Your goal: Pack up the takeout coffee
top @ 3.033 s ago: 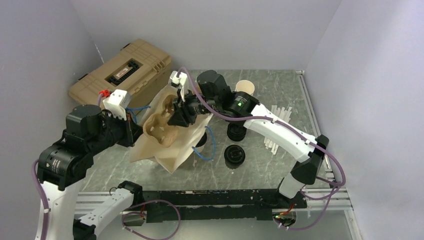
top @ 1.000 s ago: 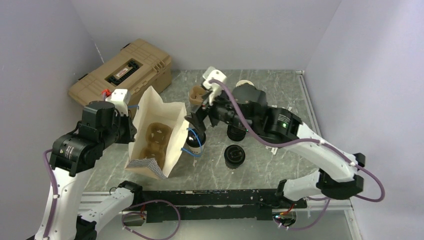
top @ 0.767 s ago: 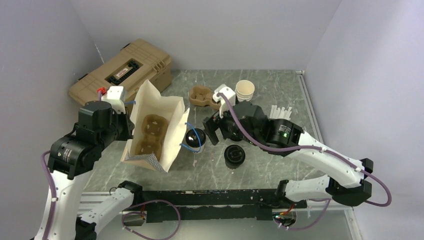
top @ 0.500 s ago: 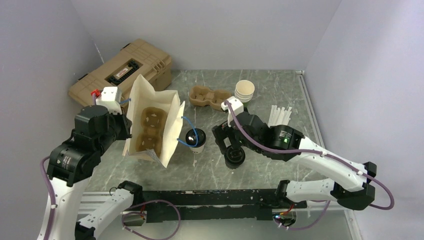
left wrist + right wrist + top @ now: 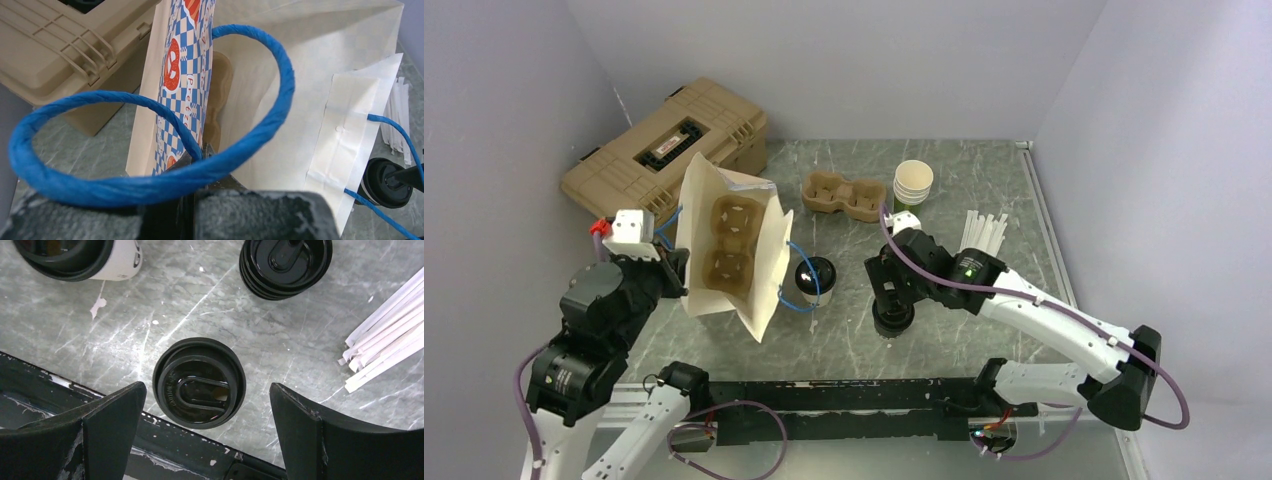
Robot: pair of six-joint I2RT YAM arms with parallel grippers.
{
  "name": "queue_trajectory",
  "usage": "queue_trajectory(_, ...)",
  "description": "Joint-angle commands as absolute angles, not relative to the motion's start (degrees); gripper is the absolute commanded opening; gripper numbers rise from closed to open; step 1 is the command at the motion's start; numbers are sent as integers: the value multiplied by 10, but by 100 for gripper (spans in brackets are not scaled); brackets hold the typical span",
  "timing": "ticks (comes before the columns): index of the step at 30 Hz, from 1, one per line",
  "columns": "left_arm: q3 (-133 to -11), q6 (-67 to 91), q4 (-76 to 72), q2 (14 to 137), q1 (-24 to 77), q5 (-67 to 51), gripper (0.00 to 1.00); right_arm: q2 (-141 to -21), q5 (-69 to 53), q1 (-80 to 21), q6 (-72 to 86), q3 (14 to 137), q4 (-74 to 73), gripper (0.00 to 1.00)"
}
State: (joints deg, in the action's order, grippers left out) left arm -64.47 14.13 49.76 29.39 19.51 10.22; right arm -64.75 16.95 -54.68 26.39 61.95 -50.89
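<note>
Tan case (image 5: 664, 145) far left. Beside it the paper bag (image 5: 729, 250) gapes open, its rim pinched tight by the left gripper (image 5: 197, 165) (blue handle looping over). The takeout coffee (image 5: 814, 278) stands just right of the bag. The right gripper (image 5: 204, 386), spread wide, hovers over a black lid (image 5: 199, 382).

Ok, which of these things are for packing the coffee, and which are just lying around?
For the job:
takeout coffee
paper bag, held by the left pincer
cup carrier inside it

Lying about:
tan case
spare carrier
lidless cups
straws
black lids
</note>
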Motion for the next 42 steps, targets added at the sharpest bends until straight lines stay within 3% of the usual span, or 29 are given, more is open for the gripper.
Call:
queue_trajectory(1, -616, 131, 419, 261, 197, 80, 0, -654, 125, -520, 272, 604, -469, 100)
queue_trajectory(11, -562, 150, 413, 197, 197, 71, 0, -692, 77, -510, 276, 576, -437, 100)
queue_trajectory(42, -545, 149, 415, 188, 196, 67, 0, -748, 96, -510, 280, 558, -464, 99)
